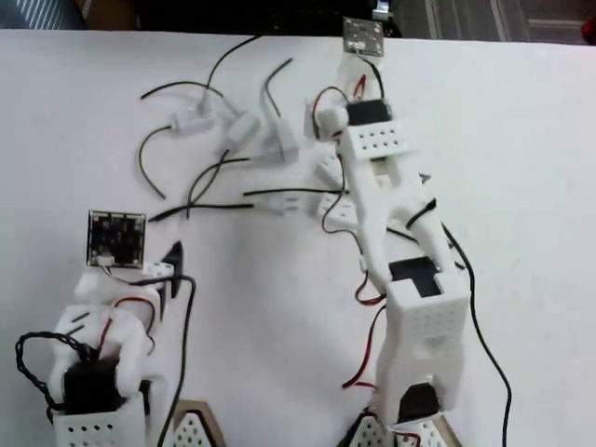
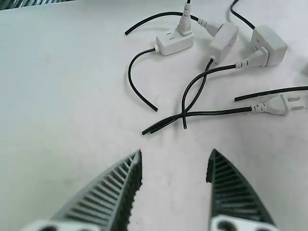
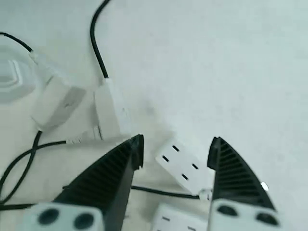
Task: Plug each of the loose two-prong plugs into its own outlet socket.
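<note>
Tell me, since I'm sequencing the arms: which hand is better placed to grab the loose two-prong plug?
Probably right. The right hand is open above a socket, close beside the loose plug; the left hand, also open, sits farther back over bare table.

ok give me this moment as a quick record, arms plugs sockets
left end effector: open, holding nothing, over bare table
right end effector: open, holding nothing, a white socket in view between its jaws
loose plug: flat on the table, both prongs bare, in no socket
task state: at least this plug not yet plugged in
</note>
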{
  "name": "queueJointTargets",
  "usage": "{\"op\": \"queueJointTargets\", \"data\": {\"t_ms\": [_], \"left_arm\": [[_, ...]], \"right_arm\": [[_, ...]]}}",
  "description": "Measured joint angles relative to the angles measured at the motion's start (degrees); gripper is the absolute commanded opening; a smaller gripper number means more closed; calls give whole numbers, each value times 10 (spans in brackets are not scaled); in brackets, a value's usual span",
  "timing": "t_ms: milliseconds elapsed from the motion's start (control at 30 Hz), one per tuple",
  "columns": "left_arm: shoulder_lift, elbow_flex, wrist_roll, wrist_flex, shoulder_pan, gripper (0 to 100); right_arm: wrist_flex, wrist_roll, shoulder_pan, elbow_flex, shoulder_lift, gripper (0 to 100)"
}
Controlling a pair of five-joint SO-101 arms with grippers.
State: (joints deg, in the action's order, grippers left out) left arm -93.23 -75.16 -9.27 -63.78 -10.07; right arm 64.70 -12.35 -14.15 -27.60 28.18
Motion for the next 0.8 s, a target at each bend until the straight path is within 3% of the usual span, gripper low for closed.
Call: {"op": "queueJointTargets", "data": {"t_ms": [267, 633, 800], "left_arm": [[-5, -8, 0, 0, 0, 226], [-1, -11, 0, 0, 0, 226], [-1, -11, 0, 0, 0, 226]], "right_arm": [[119, 40, 22, -19, 0, 209], [197, 457, 75, -19, 66, 211], [199, 569, 72, -29, 120, 211]]}}
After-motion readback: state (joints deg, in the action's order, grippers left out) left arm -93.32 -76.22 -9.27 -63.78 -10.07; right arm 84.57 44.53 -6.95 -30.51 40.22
